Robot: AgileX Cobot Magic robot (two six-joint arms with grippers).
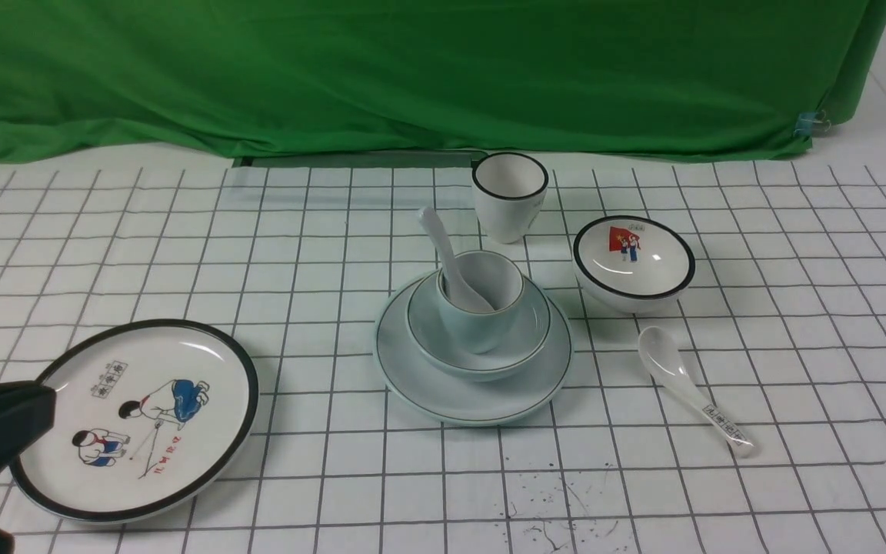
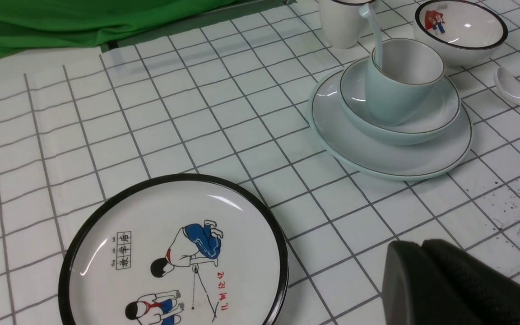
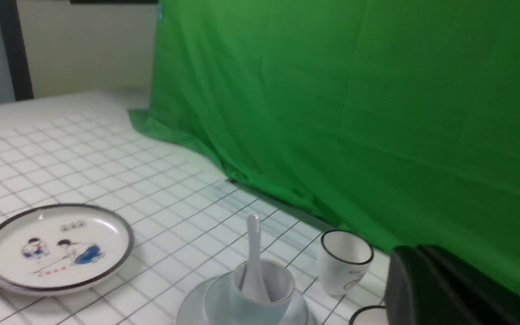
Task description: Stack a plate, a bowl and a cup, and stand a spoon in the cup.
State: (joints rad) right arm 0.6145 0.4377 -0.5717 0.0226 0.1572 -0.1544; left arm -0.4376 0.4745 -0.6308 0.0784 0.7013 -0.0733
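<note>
Standing at the centre of the bench in front of you is the finished stack. The pale blue-green plate lies at the bottom, the plain bowl sits in it, and the squat cup rests in the bowl. The plain white spoon leans in the cup, its handle pointing to eleven o'clock.

From the stack, you have the black-rimmed white cup at twelve to one o'clock, the picture bowl at two, the printed spoon at four, and the cartoon plate at eight, well apart.

Your left pincer is drawn narrow, closed on nothing, near the cartoon plate. Your right pincer is likewise narrow and holds nothing.
</note>
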